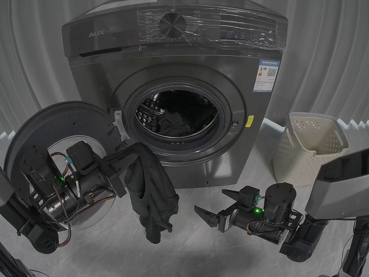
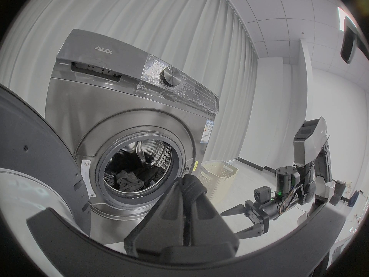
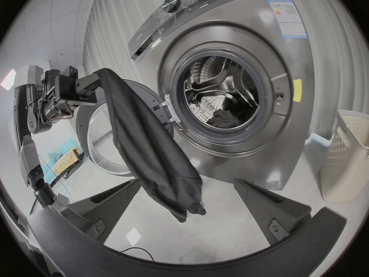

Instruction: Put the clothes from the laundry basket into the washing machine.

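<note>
A dark garment (image 1: pixel 152 191) hangs from my left gripper (image 1: pixel 132 154), which is shut on its top edge just below and left of the washing machine's (image 1: pixel 173 93) open drum. The same garment (image 3: pixel 150 147) dangles clear of the floor, and a bunch of it (image 2: pixel 190 185) sits between the left fingers. Dark clothes (image 1: pixel 169 123) lie inside the drum. The cream laundry basket (image 1: pixel 309 147) stands to the machine's right. My right gripper (image 1: pixel 217 204) is open and empty, low in front of the machine, right of the hanging garment.
The round door (image 1: pixel 57 135) is swung open to the left, close behind my left arm. Grey tiled floor (image 1: pixel 215 251) lies in front of the machine. White curtains (image 1: pixel 326 50) hang behind it.
</note>
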You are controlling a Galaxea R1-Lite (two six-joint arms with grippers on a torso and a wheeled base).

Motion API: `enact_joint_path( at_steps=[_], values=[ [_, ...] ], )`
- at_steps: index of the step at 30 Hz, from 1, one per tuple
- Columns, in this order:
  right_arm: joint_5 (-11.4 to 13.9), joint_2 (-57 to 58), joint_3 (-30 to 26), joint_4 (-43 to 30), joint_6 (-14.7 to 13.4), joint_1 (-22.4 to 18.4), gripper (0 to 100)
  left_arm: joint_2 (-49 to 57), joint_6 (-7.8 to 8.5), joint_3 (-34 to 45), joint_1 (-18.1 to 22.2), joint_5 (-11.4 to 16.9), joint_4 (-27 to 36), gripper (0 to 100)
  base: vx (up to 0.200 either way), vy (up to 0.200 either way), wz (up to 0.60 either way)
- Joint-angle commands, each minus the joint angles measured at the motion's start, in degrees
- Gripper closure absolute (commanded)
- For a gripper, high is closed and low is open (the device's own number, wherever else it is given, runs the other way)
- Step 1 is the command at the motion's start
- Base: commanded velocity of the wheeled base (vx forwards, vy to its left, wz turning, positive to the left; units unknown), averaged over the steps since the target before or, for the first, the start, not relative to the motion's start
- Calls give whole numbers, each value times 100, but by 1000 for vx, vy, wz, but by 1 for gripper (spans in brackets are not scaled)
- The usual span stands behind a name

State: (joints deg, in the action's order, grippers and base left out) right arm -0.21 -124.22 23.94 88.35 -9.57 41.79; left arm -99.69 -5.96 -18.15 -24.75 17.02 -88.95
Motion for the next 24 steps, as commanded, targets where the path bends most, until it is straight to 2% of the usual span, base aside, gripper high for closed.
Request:
enact_joint_path(
  at_steps=[1, 3, 5, 8, 11, 21, 24],
  values=[
    [21, -313, 251, 60, 17, 268, 0, -6, -2, -22, -13, -85, -8, 100, 0, 0, 0],
    [30, -340, 304, 60, 43, 303, 0, -24, -2, -22, -13, -129, -8, 100, 0, 0, 0],
    [161, -533, 612, 69, 184, 356, 0, -50, -2, -31, -30, -137, -8, 100, 0, 0, 0],
    [258, -682, 867, 69, 210, 409, 0, -59, -2, -74, -74, -164, -8, 100, 0, 0, 0],
    [363, -717, 1034, 69, 219, 637, 0, -76, -2, -110, -92, -225, -8, 100, 0, 0, 0],
    [381, -1069, 2027, -45, 166, 673, 0, -199, -10, -268, -83, -340, -8, 100, 0, 0, 0],
    [381, -1139, 2238, -248, 166, 664, 0, -287, -10, -285, -92, -471, -8, 100, 0, 0, 0]
  ],
)
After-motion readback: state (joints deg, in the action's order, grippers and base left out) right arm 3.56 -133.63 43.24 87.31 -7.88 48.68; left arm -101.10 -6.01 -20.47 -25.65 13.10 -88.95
